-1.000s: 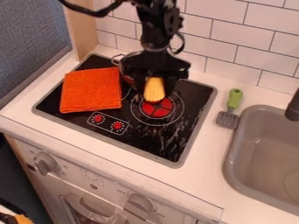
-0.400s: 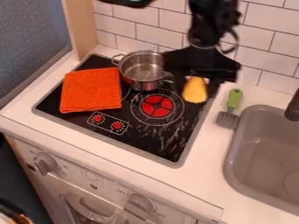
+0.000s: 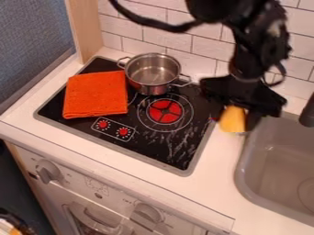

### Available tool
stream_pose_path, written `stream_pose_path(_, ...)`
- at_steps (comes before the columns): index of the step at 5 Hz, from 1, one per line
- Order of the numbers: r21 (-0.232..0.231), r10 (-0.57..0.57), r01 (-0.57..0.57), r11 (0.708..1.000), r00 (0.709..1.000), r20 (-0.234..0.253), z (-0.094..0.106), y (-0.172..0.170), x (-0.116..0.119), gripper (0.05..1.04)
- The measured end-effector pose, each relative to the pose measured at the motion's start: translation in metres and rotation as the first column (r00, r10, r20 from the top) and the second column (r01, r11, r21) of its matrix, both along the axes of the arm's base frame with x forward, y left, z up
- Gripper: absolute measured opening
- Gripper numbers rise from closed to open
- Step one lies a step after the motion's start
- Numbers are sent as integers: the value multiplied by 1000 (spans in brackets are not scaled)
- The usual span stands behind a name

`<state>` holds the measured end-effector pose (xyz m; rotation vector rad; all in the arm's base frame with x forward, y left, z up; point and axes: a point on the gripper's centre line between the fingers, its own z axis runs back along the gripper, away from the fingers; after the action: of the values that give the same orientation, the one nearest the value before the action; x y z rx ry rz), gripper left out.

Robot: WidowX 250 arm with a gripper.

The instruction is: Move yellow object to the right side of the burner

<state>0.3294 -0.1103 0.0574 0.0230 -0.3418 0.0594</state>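
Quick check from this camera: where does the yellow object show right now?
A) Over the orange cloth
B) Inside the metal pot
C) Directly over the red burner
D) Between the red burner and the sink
D: the yellow object shows to the right of the red burner, just past the stovetop's right edge and to the left of the sink.

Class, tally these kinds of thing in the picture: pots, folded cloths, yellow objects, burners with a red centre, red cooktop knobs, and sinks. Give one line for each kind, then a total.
Pot: 1
Folded cloth: 1
Yellow object: 1
Burner with a red centre: 1
Red cooktop knobs: 2
Sink: 1
Total: 7
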Motion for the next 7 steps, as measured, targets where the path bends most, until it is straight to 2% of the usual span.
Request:
stream_pose_path(1, -10, -43, 42, 999, 999, -25, -15, -14, -4, 666)
stream_pose_path(2, -21, -27, 26, 999, 999, -36, -37, -14, -9, 666)
stream_pose_path(4, -27, -20, 19, 999, 999, -29, -46, -17, -4, 666)
stream_pose_path(5, -22, 3, -3, 1000, 1000, -25, -47, -15, -3, 763)
stream_pose_path(6, -1, 16, -16, 1000, 998, -56, -51, -12, -8, 993)
stream_pose_path(7, -6, 24, -25, 1000, 998, -61, -51, -12, -8, 1005)
